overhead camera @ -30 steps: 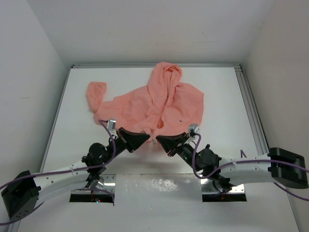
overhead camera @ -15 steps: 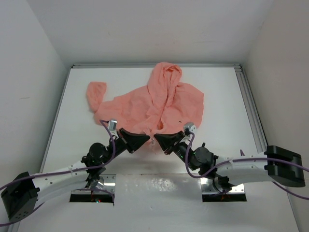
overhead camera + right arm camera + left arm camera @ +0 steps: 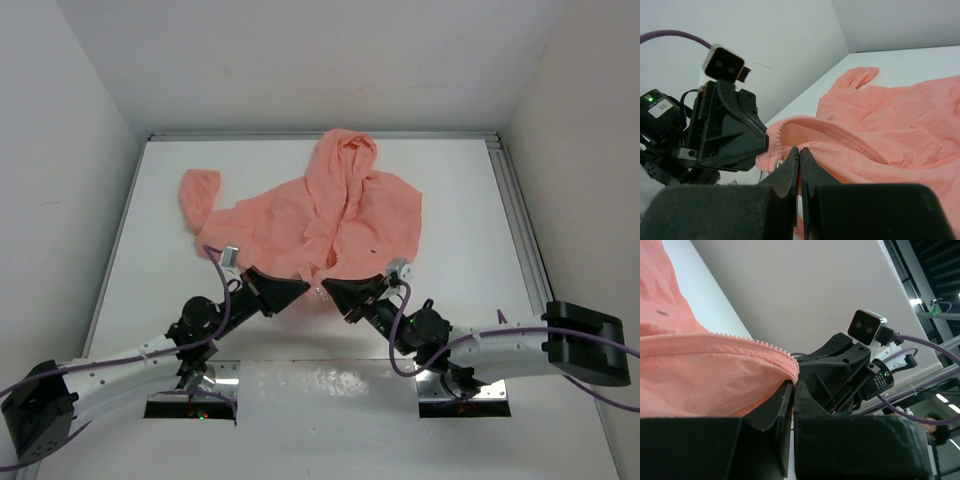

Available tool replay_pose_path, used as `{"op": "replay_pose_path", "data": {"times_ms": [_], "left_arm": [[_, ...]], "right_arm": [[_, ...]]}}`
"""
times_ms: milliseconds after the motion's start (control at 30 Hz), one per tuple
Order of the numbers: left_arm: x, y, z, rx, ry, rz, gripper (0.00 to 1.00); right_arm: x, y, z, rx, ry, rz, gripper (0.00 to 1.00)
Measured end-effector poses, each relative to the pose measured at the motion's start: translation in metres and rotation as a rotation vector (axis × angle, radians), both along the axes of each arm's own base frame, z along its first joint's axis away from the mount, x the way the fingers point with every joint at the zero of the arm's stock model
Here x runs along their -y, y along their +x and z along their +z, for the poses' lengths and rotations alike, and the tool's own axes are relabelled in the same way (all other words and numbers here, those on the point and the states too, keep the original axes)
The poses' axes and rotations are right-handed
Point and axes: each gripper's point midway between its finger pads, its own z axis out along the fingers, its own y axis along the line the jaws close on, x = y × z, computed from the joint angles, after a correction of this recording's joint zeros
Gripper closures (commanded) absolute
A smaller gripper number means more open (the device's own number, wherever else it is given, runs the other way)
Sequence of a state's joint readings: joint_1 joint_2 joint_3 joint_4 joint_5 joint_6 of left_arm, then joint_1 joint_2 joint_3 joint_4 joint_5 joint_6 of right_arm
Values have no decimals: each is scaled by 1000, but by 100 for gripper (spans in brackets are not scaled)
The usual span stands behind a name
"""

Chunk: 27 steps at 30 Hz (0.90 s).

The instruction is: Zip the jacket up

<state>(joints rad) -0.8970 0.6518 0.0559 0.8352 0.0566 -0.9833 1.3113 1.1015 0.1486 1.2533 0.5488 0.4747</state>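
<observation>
The left gripper (image 3: 303, 288) is seen with its fingers (image 3: 774, 412) pressed together, and the bottom corner of the jacket (image 3: 300, 225) is nipped at their tips. A line of zipper teeth (image 3: 730, 337) runs away from these tips along the edge of the front panel. A tiny dark mark (image 3: 662, 313) is seen on the fabric farther out beyond that edge.

The right gripper (image 3: 327, 287) is held tip to tip with the left one, just beside it, and its fingers (image 3: 787, 172) are likewise closed. Pink fabric lies right at their tips. Whether any of it is pinched there cannot be told. A second curved run of teeth (image 3: 830, 131) arches just beyond these fingertips, and a small metal piece (image 3: 778, 163) is seen against the left side of them.

The rest of the jacket is spread on the white table (image 3: 450, 200) ahead of both grippers. Its hood (image 3: 345, 155) lies farthest from them, and one sleeve (image 3: 198, 195) is thrown out beyond the left gripper, to its left.
</observation>
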Motion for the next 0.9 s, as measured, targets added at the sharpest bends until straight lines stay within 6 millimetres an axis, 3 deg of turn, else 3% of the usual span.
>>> {"op": "replay_pose_path", "data": {"times_ms": [367,667,700,733,767,833,900], "left_arm": [[16,-8,-36,-197,48,-95,100],[10,-7,-7,-165,-36,-76,100],[11,-7,-5,-161,-36,-77,100],[11,-7,-5,-157,-31,-78,100],[12,-7,-7,-158,-18,-82,100],[14,-9,-12,-159,13,-91,100],[15,-11,-20,-160,50,-99,100]], "right_arm": [[-1,-7,12,107,-29,34,100],[2,-8,18,132,-46,34,100],[2,-6,22,123,-58,27,97],[0,-5,27,107,-72,22,86],[0,-4,34,87,-80,18,80],[3,-4,47,44,-74,17,77],[4,-7,46,-13,-103,36,77]]}}
